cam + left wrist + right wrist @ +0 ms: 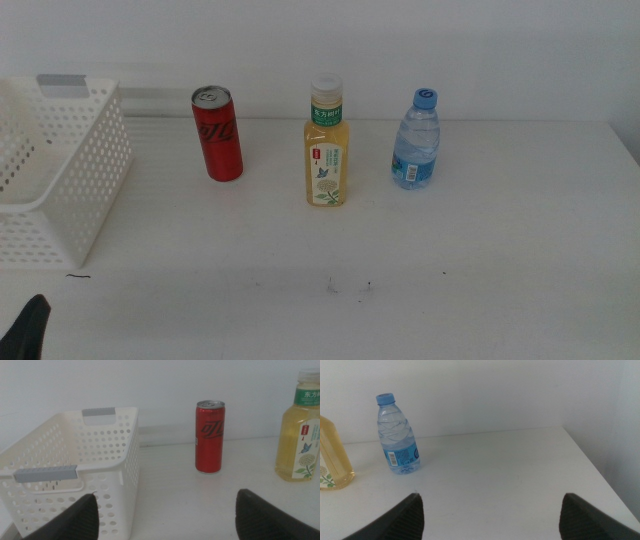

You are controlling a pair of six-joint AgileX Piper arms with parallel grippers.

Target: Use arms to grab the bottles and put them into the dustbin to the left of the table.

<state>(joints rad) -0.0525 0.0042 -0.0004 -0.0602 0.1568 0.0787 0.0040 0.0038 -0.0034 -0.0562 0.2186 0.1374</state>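
Three bottles stand upright in a row across the far half of the table [480,260]: a slim red cola can [217,133] [209,437], a yellow tea bottle [326,144] [301,436] [332,457] with a green label and white cap, and a clear water bottle [416,140] [397,435] with a blue cap. The white perforated dustbin [55,175] [75,480] sits at the table's left edge. My left gripper [167,517] is open, raised at the near left, facing the dustbin and can; only its tip [28,325] shows in the middle view. My right gripper [492,517] is open, well short of the water bottle.
The table's right edge [592,465] drops off beyond the water bottle. A few small dark specks [350,288] mark the near tabletop. A white wall stands behind the bottles.
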